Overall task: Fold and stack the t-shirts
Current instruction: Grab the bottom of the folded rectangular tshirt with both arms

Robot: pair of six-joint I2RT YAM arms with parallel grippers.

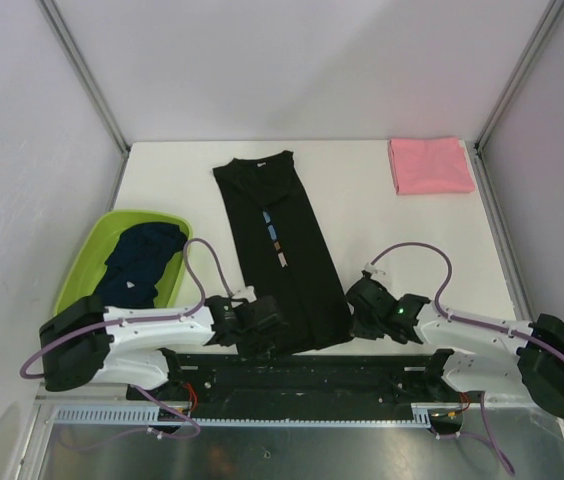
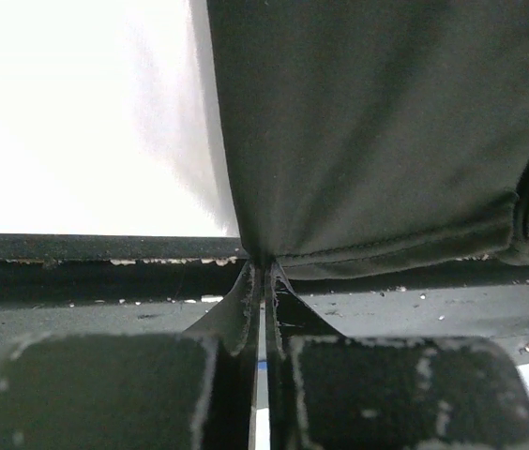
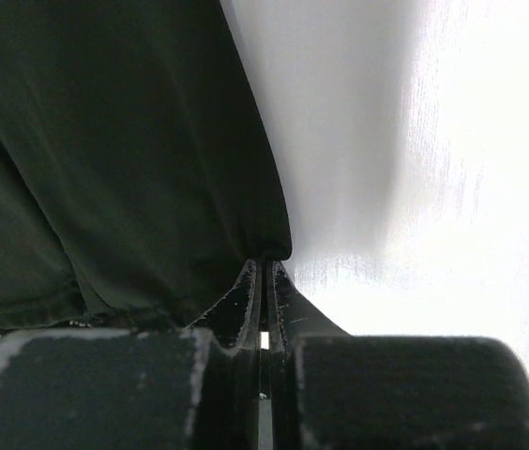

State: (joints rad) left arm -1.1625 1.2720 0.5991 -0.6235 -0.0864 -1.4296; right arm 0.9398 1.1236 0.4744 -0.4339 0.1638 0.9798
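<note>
Left wrist view: the left gripper (image 2: 263, 265) is pinched tight on one near hem corner of the black t-shirt (image 2: 368, 131). The right gripper (image 3: 264, 262) clamps the other corner. The shirt lies lengthwise on the table (image 1: 382, 230), narrowed (sides apparently folded in). Next, I judge, both corners should lift evenly toward the collar. The pink t-shirt (image 1: 430, 165) lies folded far right, and navy t-shirts (image 1: 142, 262) fill the green basin (image 1: 80, 262); nothing obstructs.

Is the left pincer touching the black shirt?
Touching. The left wrist view shows the left pincer shut, with the hem corner of the black shirt caught between its tips.
</note>
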